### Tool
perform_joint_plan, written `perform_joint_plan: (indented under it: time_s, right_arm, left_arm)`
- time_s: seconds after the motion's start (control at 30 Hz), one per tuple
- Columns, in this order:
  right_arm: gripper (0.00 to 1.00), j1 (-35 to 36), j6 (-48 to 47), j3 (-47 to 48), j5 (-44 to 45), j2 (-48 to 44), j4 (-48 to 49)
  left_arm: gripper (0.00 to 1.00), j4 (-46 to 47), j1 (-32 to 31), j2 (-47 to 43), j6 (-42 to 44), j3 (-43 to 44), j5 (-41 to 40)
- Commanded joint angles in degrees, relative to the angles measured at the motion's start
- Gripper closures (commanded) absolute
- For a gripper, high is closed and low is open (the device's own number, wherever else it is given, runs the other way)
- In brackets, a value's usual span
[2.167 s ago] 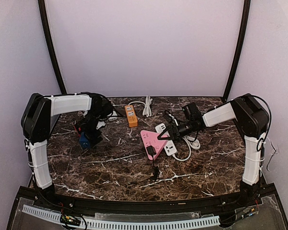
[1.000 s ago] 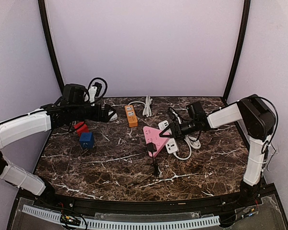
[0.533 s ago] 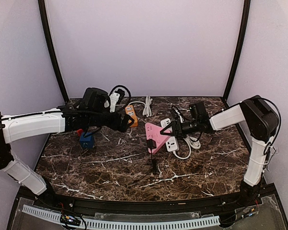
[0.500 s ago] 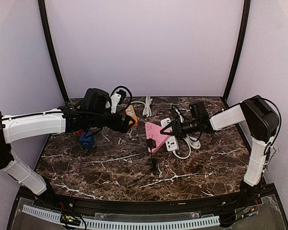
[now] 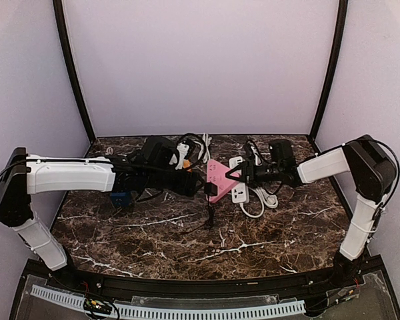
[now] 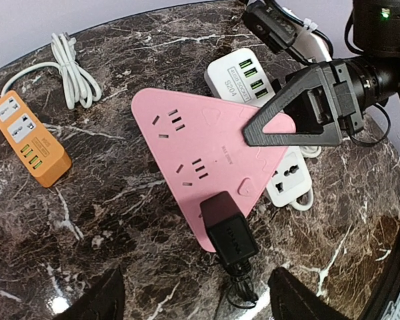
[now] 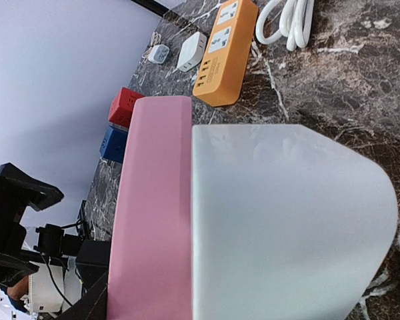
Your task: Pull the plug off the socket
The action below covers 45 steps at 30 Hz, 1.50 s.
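Note:
A pink triangular socket strip (image 5: 221,179) is held by my right gripper (image 5: 236,175), which is shut on its right corner. The strip is tilted, so the right wrist view shows its pink edge (image 7: 153,213) and white underside. A black plug (image 6: 228,232) sits in the strip's near corner (image 6: 200,167), its thin black cable trailing onto the table. It also shows in the top view (image 5: 209,191). My left gripper (image 6: 197,283) is open just short of the plug, fingers (image 6: 103,300) wide on either side, touching nothing. The right gripper's black finger (image 6: 300,110) lies over the strip.
An orange power strip (image 6: 30,140) and a coiled white cord (image 6: 70,63) lie at the back left. A white power strip (image 6: 253,73) lies under the right gripper. Red (image 7: 123,107) and blue (image 7: 113,143) cube adapters and white chargers (image 7: 190,50) stand further left.
My left arm has swung from the back left corner rightward to the pink strip and hovers open at the plug. My right gripper has tilted the strip and drawn it slightly back.

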Motion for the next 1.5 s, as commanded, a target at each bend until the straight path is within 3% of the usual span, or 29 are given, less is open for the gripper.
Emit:
perform_joint_plan:
  time_s: [0.0, 0.13, 0.33, 0.57, 0.87, 1.23, 1.47]
  right_arm:
    - [1.00, -0.40, 2.02, -1.71, 2.67, -4.15, 7.78]
    - [1.00, -0.39, 1.85, -2.73, 4.11, -6.05, 7.71]
    - [1.00, -0.39, 1.40, -4.04, 5.67, -8.83, 7.47]
    - [1.00, -0.36, 1.60, -5.17, 7.21, -10.91, 8.28]
    - [1.00, -0.33, 1.20, -5.87, 7.94, -12.14, 8.89]
    - [1.00, -0.31, -2.78, -6.40, 13.98, -13.73, 5.68]
    - [1.00, -0.30, -5.93, -7.02, 22.80, -15.64, 0.88]
  left_arm:
    - [0.27, 0.66, -1.45, 3.83, -5.90, 5.14, -1.62]
    - [0.28, -0.53, -2.90, 7.82, -6.13, 10.12, -3.14]
    - [0.40, -2.78, -3.05, 11.89, -7.46, 14.73, -4.12]
    - [0.47, -5.37, -3.00, 14.75, -9.28, 18.14, -3.87]
    - [0.66, -5.07, -3.13, 15.61, -11.64, 18.18, -1.28]
    - [0.98, -5.58, -3.08, 15.34, -13.71, 19.46, 1.36]
    - [0.99, -5.70, -3.06, 12.77, -15.29, 18.86, -0.36]
